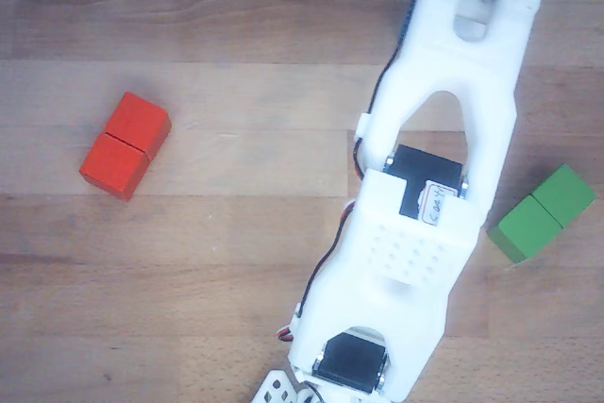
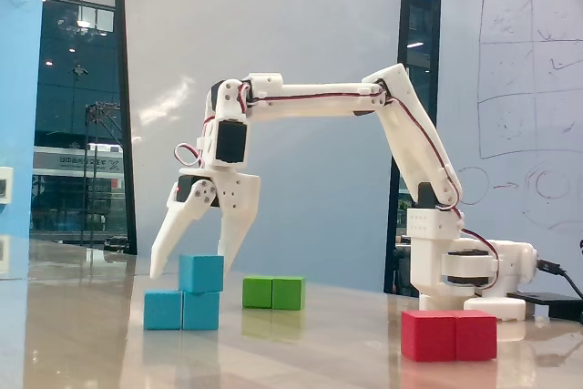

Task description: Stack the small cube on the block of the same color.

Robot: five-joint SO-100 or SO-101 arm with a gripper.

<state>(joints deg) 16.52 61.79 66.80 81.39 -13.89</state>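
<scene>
Fixed view: small cube sits on top of the block, over its right half, faces roughly square to the block. Gripper hangs directly above with fingers spread wide — left fingertip out past the cube's left side, the other finger behind the cube; no contact visible, cube released. Block lies flat on the table. Green double block further back to the right, red double block nearest the camera on the right, close to the arm's base.

Other view, looking down: white arm runs from top right to bottom centre and fills the middle. Red double block left, green double block right — both on bare wood, well apart. Cube, blue block and fingertips mostly hidden under the arm here.
</scene>
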